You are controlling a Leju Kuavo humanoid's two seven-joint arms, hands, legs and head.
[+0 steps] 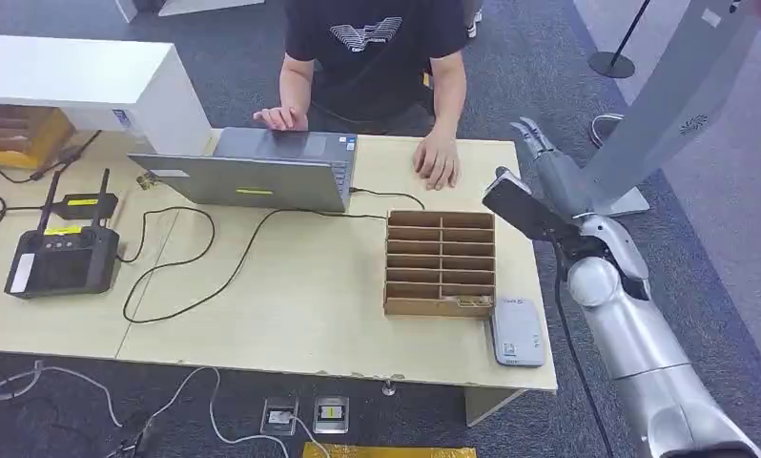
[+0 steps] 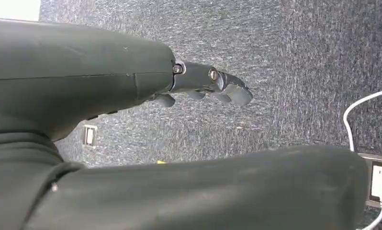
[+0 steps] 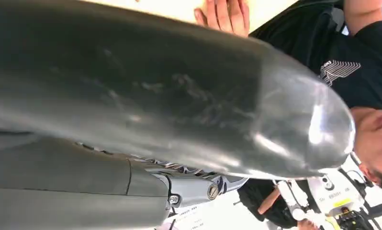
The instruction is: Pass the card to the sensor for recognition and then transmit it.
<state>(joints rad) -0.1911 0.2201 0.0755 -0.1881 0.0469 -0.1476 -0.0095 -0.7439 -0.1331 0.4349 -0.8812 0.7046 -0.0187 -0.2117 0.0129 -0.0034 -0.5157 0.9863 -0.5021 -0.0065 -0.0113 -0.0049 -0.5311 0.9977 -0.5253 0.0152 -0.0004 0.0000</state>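
Grey carpet [image 1: 291, 315] is seen under the raised right hand [image 1: 546, 153], whose fingers are spread and empty. The left hand [image 2: 213, 88] is open. The card [image 1: 469, 303] seems lodged in the rack [image 1: 440, 262], beside the sensor [image 1: 518, 331]. It is judged light, thin and slippery, best pinched at its exposed edge.

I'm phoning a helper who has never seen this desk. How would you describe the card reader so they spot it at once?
Start at the wooden table and find the brown slotted cardboard rack. The card reader lies flat by the rack's near right corner, at the table's front edge. It is the only small, pale grey, rounded slab there.
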